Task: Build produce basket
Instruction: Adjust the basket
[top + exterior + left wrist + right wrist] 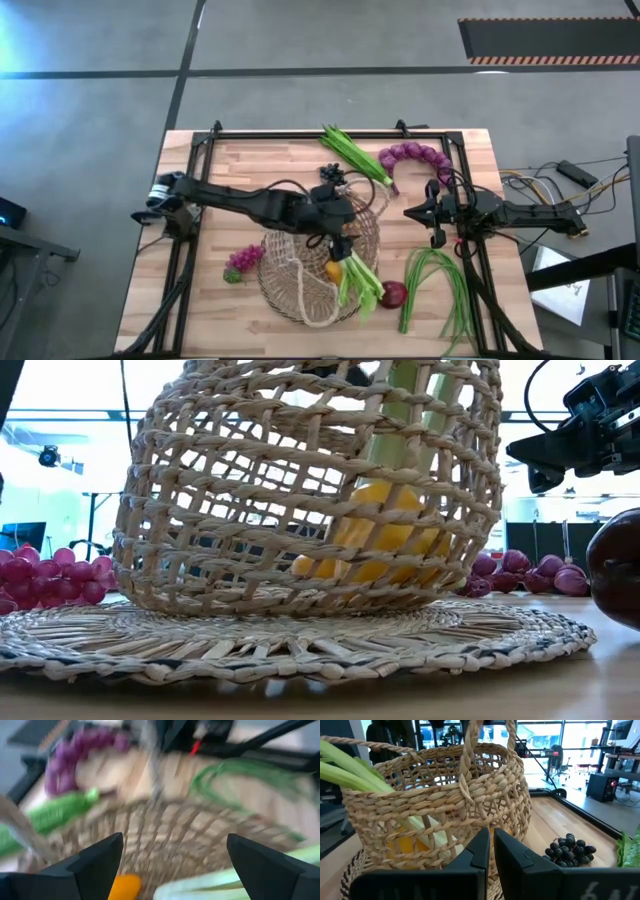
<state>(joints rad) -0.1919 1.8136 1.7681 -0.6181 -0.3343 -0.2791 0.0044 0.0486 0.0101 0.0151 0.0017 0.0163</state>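
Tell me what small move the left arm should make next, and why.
Probably lift the left gripper clear of the basket. Its jaws stand wide and empty above the leek and yellow pepper already inside, while dark grapes wait on the table.

Wicker basket point(318, 262) holding leek point(358, 275), pepper point(333, 270)

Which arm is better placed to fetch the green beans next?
Right. The right gripper, shut and empty, waits just above the green beans; the left gripper is open over the basket, farther off.
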